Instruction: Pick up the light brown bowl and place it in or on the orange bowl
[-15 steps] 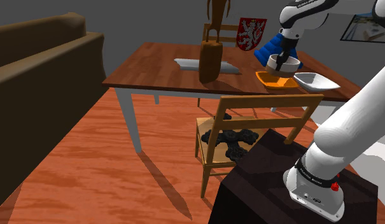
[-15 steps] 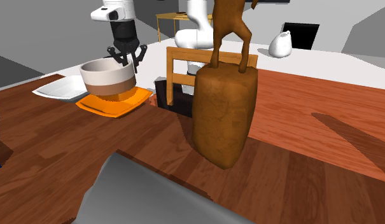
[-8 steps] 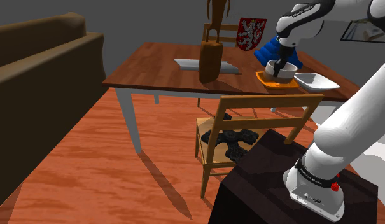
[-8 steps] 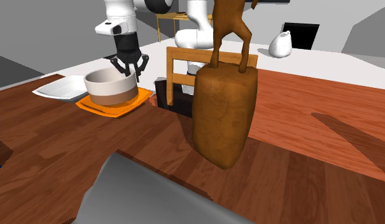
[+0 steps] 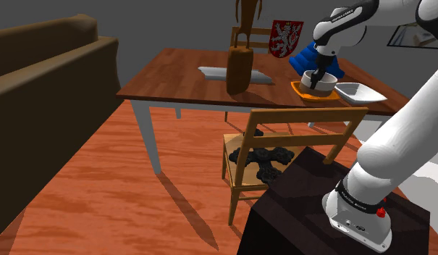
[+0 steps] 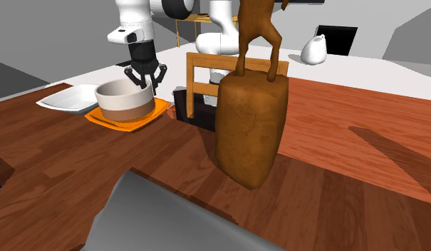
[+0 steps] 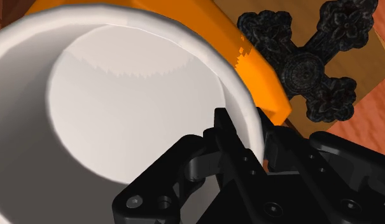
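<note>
Gripper [image 7: 248, 125]: clamped on rim of white-and-light-brown round bowl [image 6: 122, 100], one finger inside, one outside. Bowl sits in shallow square orange bowl [image 6: 155, 113] on dark red-brown wood table [image 5: 174, 83] w/ white legs. Same table: white dish [image 6: 63, 98], brown statue base [image 6: 249, 128]. Rm: wood-plank floor [image 5: 101, 188], brown sofa [image 5: 43, 72], wooden chair [image 5: 311, 116], grey walls.

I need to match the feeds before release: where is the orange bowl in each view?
Shoulder view: orange bowl on the table, right end, beside a white dish.
Second exterior view: orange bowl at upper left, by the table's edge.
Wrist view: orange bowl showing under the white-rimmed bowl.
Shared landmark: that white-rimmed bowl, standing on it.
</note>
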Robot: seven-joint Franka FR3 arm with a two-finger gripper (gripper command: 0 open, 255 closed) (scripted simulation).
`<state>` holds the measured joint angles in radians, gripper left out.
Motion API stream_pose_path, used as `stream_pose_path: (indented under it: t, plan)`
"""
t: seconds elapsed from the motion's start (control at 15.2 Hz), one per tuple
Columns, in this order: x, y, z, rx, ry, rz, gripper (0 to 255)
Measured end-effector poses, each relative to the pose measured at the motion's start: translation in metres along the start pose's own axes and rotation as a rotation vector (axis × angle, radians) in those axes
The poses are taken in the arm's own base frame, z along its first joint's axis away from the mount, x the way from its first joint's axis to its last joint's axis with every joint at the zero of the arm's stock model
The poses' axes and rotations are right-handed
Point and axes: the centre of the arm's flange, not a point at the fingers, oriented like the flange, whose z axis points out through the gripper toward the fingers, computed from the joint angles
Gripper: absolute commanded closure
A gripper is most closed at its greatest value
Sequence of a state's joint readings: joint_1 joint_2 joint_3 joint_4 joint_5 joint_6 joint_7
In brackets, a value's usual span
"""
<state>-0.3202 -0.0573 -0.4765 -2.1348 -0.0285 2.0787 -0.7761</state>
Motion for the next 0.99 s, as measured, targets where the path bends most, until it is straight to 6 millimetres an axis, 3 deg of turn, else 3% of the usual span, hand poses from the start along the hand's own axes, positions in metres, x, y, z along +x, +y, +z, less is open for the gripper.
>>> stream_pose_path:
  t: [0.07, 0.46, 0.73, 0.99]
  plan:
    - [0.0, 0.0, 0.0, 0.0, 0.0, 0.0, 0]
    - [0.0, 0.0, 0.0, -0.001, 0.001, 0.0, 0]
    - [0.0, 0.001, -0.039, -0.002, 0.002, 0.0, 0]
    - [0.0, 0.0, -0.05, -0.001, 0.001, 0.0, 0]
